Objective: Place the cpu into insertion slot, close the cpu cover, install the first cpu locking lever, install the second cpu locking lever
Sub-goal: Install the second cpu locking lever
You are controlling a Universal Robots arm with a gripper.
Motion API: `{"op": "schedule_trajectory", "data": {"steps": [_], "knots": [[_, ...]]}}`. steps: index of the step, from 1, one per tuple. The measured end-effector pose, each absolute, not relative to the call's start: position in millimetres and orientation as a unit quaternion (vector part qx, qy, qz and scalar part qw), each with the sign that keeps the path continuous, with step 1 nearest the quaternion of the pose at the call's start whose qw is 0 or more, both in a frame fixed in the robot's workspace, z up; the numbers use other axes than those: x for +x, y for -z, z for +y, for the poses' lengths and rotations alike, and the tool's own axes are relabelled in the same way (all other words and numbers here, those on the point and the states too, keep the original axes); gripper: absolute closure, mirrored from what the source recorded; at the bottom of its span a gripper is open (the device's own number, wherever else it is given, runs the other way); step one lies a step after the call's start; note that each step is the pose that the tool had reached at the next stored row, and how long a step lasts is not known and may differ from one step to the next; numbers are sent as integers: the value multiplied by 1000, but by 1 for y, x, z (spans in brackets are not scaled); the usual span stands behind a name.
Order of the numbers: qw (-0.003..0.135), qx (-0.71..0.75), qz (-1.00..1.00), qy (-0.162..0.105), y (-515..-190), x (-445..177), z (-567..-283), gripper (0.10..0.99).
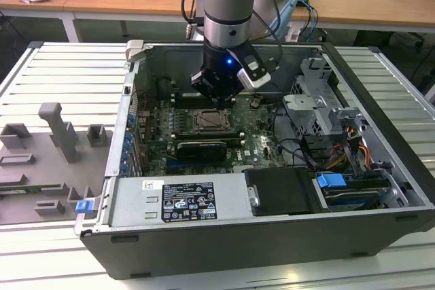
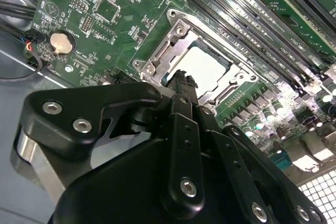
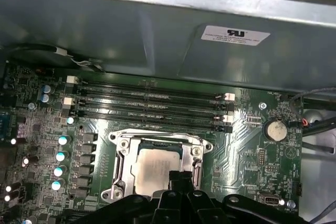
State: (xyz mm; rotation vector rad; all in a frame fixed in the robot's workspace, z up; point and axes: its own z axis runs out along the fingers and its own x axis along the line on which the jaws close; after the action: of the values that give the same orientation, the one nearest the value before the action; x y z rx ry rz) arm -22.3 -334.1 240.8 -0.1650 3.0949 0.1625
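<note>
CPU [image 3: 155, 170] sits flat in the insertion slot [image 3: 122, 157] at lower centre of the first wrist view, with the gripper [image 2: 184, 78] just above it; its fingers are closed. Judge the chip light, rigid, slick-faced and fragile underneath, so hold it by its edges. A white label [image 3: 234, 34] on the case wall carries print too small to read.

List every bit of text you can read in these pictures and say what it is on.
On the case wall, the white sticker: print too small to read.
On the power supply, the black label: too small to read.
On the green board, white lettering: too small to read.
</note>
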Motion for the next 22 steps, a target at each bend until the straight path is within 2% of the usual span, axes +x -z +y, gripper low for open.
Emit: {"op": "schedule_trajectory", "data": {"steps": [22], "knots": [[15,-53,997,-53,-241,-22,-368,980]]}}
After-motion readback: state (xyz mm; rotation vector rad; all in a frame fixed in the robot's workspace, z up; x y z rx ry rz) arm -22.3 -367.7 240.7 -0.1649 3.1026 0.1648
